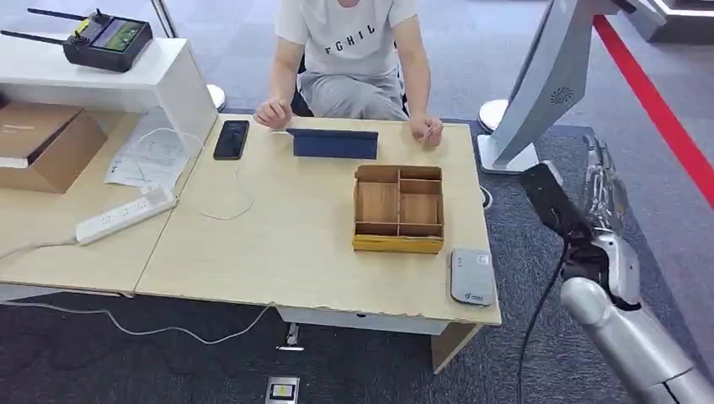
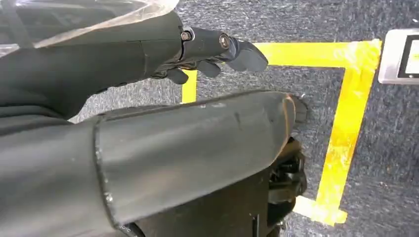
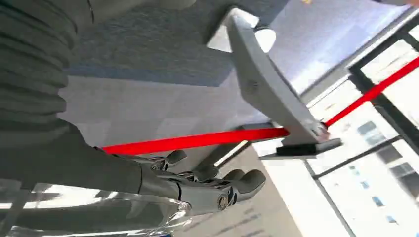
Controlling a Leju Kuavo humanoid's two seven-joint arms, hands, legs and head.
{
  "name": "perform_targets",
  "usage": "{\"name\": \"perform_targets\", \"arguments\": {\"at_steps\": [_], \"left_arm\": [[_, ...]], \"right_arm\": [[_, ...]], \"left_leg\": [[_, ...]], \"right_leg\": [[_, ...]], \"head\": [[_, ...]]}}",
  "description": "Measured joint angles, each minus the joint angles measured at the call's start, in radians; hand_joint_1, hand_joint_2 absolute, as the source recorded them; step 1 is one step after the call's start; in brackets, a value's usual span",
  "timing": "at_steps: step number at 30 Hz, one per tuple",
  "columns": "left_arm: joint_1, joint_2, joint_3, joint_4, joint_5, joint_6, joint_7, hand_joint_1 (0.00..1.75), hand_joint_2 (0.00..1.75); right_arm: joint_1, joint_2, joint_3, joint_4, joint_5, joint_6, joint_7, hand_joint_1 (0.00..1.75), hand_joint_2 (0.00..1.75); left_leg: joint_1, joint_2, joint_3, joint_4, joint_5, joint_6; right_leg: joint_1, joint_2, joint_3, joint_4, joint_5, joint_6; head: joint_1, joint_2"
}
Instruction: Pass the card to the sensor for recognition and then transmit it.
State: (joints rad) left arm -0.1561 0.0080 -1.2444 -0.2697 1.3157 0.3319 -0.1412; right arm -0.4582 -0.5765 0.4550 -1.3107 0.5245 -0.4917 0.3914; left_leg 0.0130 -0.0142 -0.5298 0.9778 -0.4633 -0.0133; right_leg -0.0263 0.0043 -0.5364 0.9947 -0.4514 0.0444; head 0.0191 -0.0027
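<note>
Right hand: the right hand is raised beside the desk's right edge, out over the carpet. Its fingers are loosely extended and apart, with nothing in them.
Left hand: the left hand hangs low over the floor by yellow tape. Its fingers are slightly curled and empty.
Card: neither robot hand has it. A small pale thing at the person's hand, at the desk's far right edge, may be the card; it is too small to tell.
Sensor: the sensor lies flat at the desk's near right corner, just beside the box.
Risk, handover: the right hand is well apart from the person's hand. A thin card taken by spread fingers could slip and drop to the carpet.
Risk, reach: an arm coming in across the right edge could knock the box or push the sensor off its corner.
Risk, reading: a card held tilted or too high over the sensor may not register.
Head view adds: the desk layout, the person, and where the sensor sits relative to the right arm.
Right wrist view adds: a close look at the fingers, confirming the empty hand.
Left wrist view adds: the left hand idle over the floor.
</note>
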Motion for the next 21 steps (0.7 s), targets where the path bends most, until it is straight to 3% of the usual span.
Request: {"name": "perform_targets", "arguments": {"at_steps": [9, 21], "left_arm": [[-0.023, -0.004, 0.0, 0.0, -0.045, -0.011, 0.023, 0.0, 0.0], [-0.053, -0.004, -0.002, -0.001, -0.121, -0.048, 0.068, 0.0, 0.0]], "right_arm": [[-0.101, 0.061, 0.14, 0.037, 0.073, 0.016, -0.026, 0.0, 1.75], [-0.218, 0.106, 0.241, 0.185, 0.217, 0.058, 0.01, 0.0, 1.75]], "left_leg": [[0.001, -0.001, 0.0, 0.0, 0.0, 0.0], [0.0, -0.001, -0.001, 0.0, 0.0, 0.0]], "right_leg": [[0.0, -0.001, 0.0, 0.0, 0.0, 0.0], [0.0, -0.001, -0.001, 0.0, 0.0, 0.0]], "head": [[0.0, 0.0], [0.0, 0.0]]}}
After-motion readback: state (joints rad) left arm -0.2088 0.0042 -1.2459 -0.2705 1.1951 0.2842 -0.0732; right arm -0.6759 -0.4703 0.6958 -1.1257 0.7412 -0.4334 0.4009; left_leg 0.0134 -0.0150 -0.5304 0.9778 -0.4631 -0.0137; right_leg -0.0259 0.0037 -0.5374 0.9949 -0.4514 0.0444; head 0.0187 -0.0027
